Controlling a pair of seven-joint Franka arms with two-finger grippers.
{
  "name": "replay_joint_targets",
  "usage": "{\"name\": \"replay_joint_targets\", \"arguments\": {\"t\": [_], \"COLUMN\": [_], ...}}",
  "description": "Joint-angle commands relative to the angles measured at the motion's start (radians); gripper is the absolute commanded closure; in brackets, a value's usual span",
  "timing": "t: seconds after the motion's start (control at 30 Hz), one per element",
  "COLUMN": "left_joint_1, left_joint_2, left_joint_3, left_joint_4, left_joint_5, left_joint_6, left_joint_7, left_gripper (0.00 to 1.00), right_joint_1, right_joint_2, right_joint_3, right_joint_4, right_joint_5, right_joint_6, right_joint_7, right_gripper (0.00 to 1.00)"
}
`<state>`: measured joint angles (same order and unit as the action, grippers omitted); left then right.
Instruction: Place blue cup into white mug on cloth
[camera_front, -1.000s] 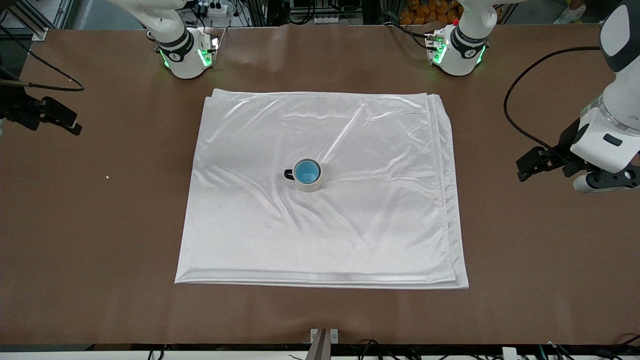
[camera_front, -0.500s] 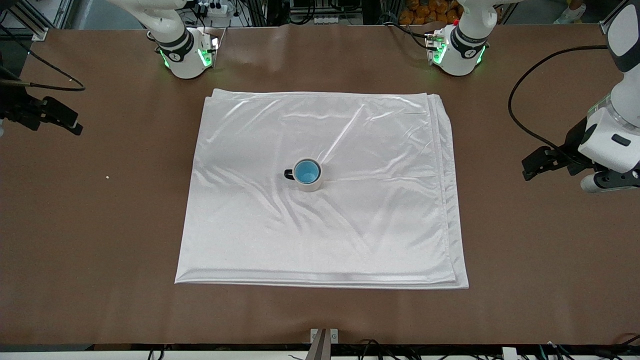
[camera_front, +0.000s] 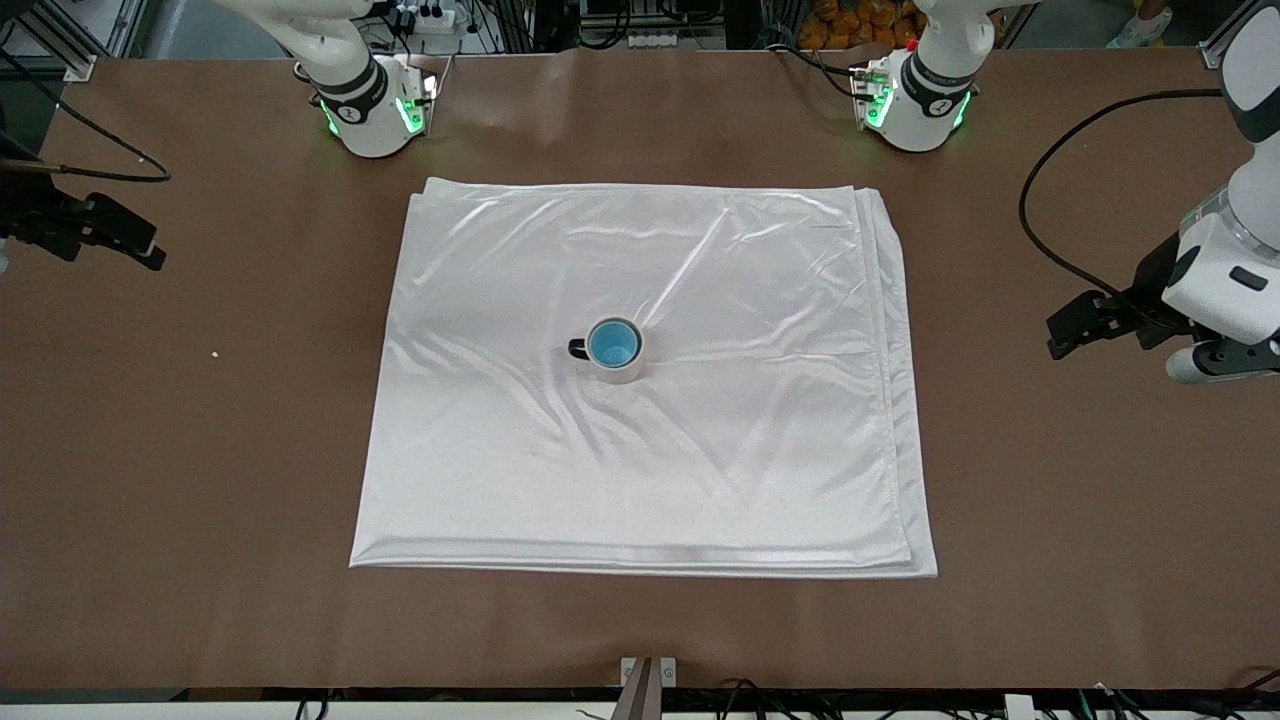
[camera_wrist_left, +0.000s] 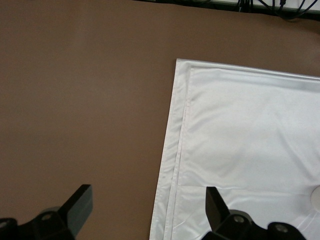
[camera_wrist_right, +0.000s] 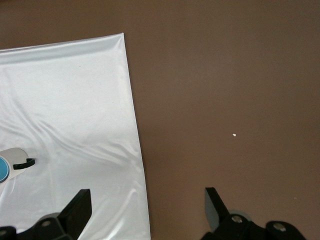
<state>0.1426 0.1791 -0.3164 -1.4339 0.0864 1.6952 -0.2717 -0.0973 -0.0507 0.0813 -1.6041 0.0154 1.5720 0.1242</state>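
Brown table (camera_front: 200, 450) fills the scene, and the big white cloth (camera_front: 700, 450) is spread flat on the middle of it, shiny, creased, its folded layers showing along the edge toward the left arm's end. The cloth is my landmark for everything here.

Near the cloth's centre stands the white mug (camera_front: 622, 362), upright, its small black handle (camera_front: 578, 348) pointing toward the right arm's end of the table. And there it is: the blue cup (camera_front: 613, 343) sits down inside the mug, bright blue interior facing up, ringed by the mug's cream rim. Mug on cloth, cup in mug.

Left gripper (camera_front: 1085, 330) hangs over bare table well clear of the cloth, off its edge at the left arm's end. In the left wrist view its gripper (camera_wrist_left: 147, 200) has the jaws spread wide with nothing between them, the cloth's layered edge (camera_wrist_left: 172, 165) running under the gap, and a sliver of the mug's pale rim (camera_wrist_left: 316, 194) at the picture's border.

Right gripper (camera_front: 100, 235) waits over bare table off the cloth's edge at the right arm's end. The right wrist view shows its gripper (camera_wrist_right: 147, 200) wide open and empty too, cloth (camera_wrist_right: 65, 100) to one side, the mug (camera_wrist_right: 12, 157) lying small on it, blue cup (camera_wrist_right: 2, 169) just peeking out.

One tiny white speck (camera_front: 214, 353) lies on the table between the cloth and the right gripper.
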Motion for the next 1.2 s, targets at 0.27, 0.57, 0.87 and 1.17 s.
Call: {"name": "replay_joint_targets", "arguments": {"t": [0.27, 0.57, 0.87, 1.17], "left_joint_1": [-0.008, -0.006, -0.003, 0.000], "left_joint_2": [-0.043, -0.033, -0.032, -0.030], "left_joint_3": [0.005, 0.005, 0.003, 0.004], "left_joint_4": [-0.031, -0.023, -0.022, -0.022], "left_joint_5": [-0.022, -0.022, -0.022, -0.022], "left_joint_6": [-0.005, -0.005, -0.005, -0.006], "left_joint_7": [0.022, 0.019, 0.017, 0.017], "left_gripper": [0.00, 0.00, 0.00, 0.00], "right_joint_1": [0.008, 0.011, 0.011, 0.010], "right_joint_2": [-0.012, -0.012, -0.012, -0.014], "right_joint_3": [-0.003, -0.002, -0.002, -0.003], "right_joint_4": [0.000, 0.000, -0.002, -0.005], "right_joint_5": [-0.005, -0.005, -0.003, -0.003], "right_joint_6": [-0.006, -0.004, -0.004, -0.009], "right_joint_7": [0.005, 0.005, 0.005, 0.005], "right_gripper": [0.00, 0.00, 0.00, 0.00]}}
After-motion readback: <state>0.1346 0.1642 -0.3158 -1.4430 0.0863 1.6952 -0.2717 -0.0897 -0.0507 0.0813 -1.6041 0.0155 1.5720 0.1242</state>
